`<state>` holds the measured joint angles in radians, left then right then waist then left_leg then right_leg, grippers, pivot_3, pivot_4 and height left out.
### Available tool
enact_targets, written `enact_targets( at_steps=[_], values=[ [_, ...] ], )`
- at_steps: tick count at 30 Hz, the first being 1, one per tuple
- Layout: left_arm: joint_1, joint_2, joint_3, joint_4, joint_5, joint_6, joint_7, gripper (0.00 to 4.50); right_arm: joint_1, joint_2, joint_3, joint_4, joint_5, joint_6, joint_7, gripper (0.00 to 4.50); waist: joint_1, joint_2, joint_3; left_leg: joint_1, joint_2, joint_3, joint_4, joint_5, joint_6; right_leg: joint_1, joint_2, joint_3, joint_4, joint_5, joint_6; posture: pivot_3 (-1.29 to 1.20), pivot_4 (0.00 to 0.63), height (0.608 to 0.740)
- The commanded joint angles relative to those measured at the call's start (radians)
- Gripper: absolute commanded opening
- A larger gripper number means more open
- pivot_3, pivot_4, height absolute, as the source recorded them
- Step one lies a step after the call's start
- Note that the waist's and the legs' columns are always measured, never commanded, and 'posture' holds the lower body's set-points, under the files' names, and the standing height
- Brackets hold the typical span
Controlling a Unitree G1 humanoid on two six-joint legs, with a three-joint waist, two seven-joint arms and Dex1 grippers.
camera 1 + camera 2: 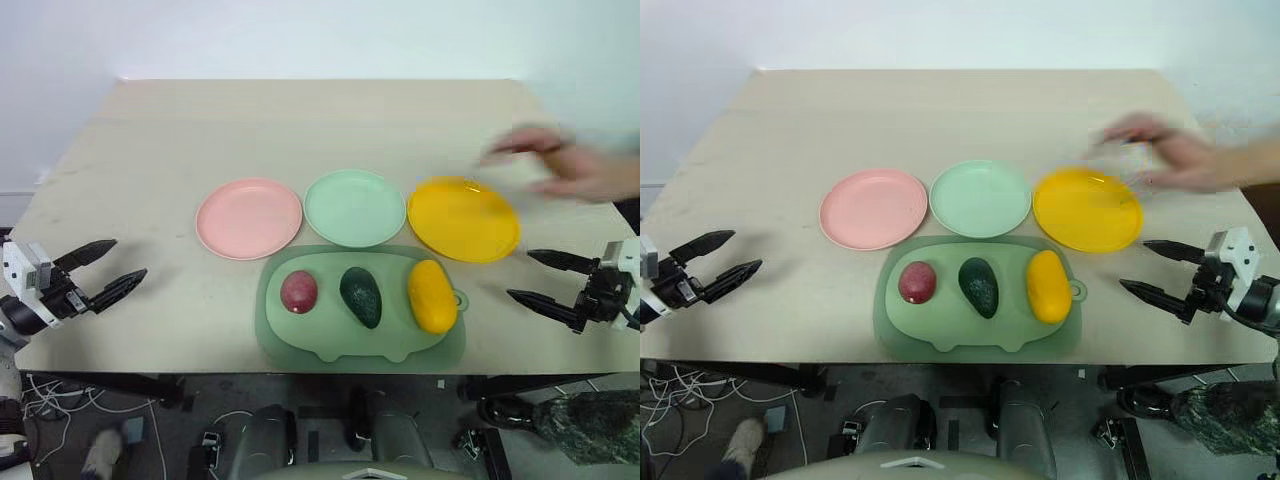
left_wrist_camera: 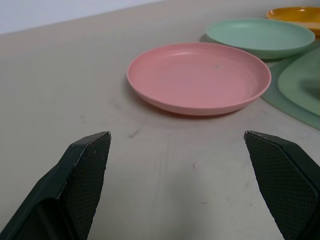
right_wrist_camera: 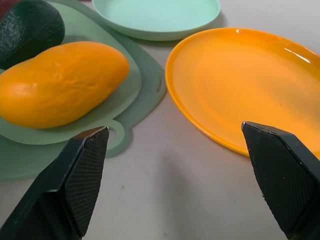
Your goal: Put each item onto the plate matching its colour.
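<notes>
While both pincers hang released over the bench (image 1: 150,130), the left pincer (image 1: 108,272) sits at the left edge of the frame and the right pincer (image 1: 538,281) at the right edge, well apart from the fruits. On a pale green mat (image 1: 300,340) at lower centre lie a round red fruit (image 1: 298,291), a bumpy avocado (image 1: 361,296) and a smooth oval yellow fruit (image 1: 432,295), the last nearest the right pincer. Above them stand three shallow glossy plates: pink plate (image 1: 248,217), green plate (image 1: 354,207), yellow plate (image 1: 463,218). A blurred hand (image 1: 570,165) hovers at upper right.
</notes>
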<state>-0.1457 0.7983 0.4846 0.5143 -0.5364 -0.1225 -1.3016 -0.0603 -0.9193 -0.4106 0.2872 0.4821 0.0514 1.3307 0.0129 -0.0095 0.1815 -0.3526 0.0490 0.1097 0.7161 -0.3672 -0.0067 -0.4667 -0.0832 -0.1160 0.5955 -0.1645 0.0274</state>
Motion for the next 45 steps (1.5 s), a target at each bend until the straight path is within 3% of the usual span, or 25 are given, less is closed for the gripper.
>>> enact_targets(
  at_steps=[1, 5, 13, 21, 27, 33, 38, 45],
  values=[
    [0.004, -0.042, -0.004, -0.06, -0.01, -0.018, 0.026, 4.47, 0.012, -0.01, -0.021, -0.028, 0.005, -0.02, 0.007, 4.5, 0.0, 0.0, 0.0, 0.0, 0.0, 0.0, 0.0, 0.0, 0.0, 0.0, 0.0, 0.0, 0.0, 0.0, 0.0, 0.0, 0.15, 0.733],
    [-0.014, -0.069, -0.019, -0.066, 0.0, -0.031, 0.03, 4.47, 0.057, -0.008, -0.044, -0.07, 0.022, -0.008, 0.0, 4.5, 0.0, 0.0, 0.0, 0.0, 0.0, 0.0, 0.0, 0.0, 0.0, 0.0, 0.0, 0.0, 0.0, 0.0, 0.0, 0.0, 0.15, 0.733],
    [-0.061, -0.015, -0.035, -0.006, -0.003, -0.042, -0.08, 4.47, 0.127, -0.036, -0.092, -0.114, 0.046, 0.02, 0.03, 4.5, -0.001, 0.0, 0.0, 0.0, 0.0, 0.0, 0.0, 0.0, 0.0, 0.0, 0.001, 0.0, 0.0, 0.0, 0.0, 0.0, 0.15, 0.733],
    [0.016, -0.05, -0.041, -0.124, -0.027, -0.007, -0.111, 4.47, 0.088, -0.08, -0.091, -0.044, 0.041, 0.012, 0.082, 4.5, -0.002, 0.0, 0.0, 0.0, 0.0, -0.001, 0.0, 0.0, 0.0, 0.0, 0.0, 0.0, 0.0, 0.0, 0.0, 0.0, 0.15, 0.733],
    [0.077, -0.073, -0.061, -0.273, -0.048, 0.024, -0.102, 4.47, 0.073, -0.068, -0.08, -0.206, 0.103, 0.143, 0.038, 4.5, 0.001, 0.0, 0.0, 0.0, 0.0, -0.002, 0.0, 0.0, 0.0, 0.0, 0.0, 0.0, 0.0, 0.0, 0.0, 0.0, 0.15, 0.733],
    [0.048, -0.085, -0.1, -0.318, -0.055, 0.042, -0.107, 4.47, 0.08, -0.065, -0.01, -0.498, 0.188, 0.462, -0.161, 4.5, 0.0, 0.0, 0.0, -0.001, 0.0, -0.004, 0.0, 0.0, 0.0, -0.001, 0.0, 0.0, 0.0, 0.0, 0.0, 0.0, 0.15, 0.733],
    [0.01, -0.094, -0.131, -0.303, -0.053, 0.045, -0.117, 4.47, 0.041, -0.041, 0.045, -0.7, 0.297, 0.788, -0.413, 4.5, 0.0, 0.0, 0.0, -0.002, 0.0, -0.005, 0.001, 0.0, 0.0, -0.001, 0.0, 0.0, 0.0, 0.0, 0.0, 0.0, 0.15, 0.733],
    [-0.009, -0.118, -0.167, -0.299, -0.047, 0.049, -0.112, 4.47, 0.019, 0.033, 0.08, -0.822, 0.329, 0.956, -0.65, 4.5, 0.001, -0.001, 0.0, -0.003, 0.0, -0.005, 0.001, 0.0, 0.0, -0.001, 0.0, 0.0, 0.0, 0.0, 0.0, 0.0, 0.15, 0.733]
  ],
)
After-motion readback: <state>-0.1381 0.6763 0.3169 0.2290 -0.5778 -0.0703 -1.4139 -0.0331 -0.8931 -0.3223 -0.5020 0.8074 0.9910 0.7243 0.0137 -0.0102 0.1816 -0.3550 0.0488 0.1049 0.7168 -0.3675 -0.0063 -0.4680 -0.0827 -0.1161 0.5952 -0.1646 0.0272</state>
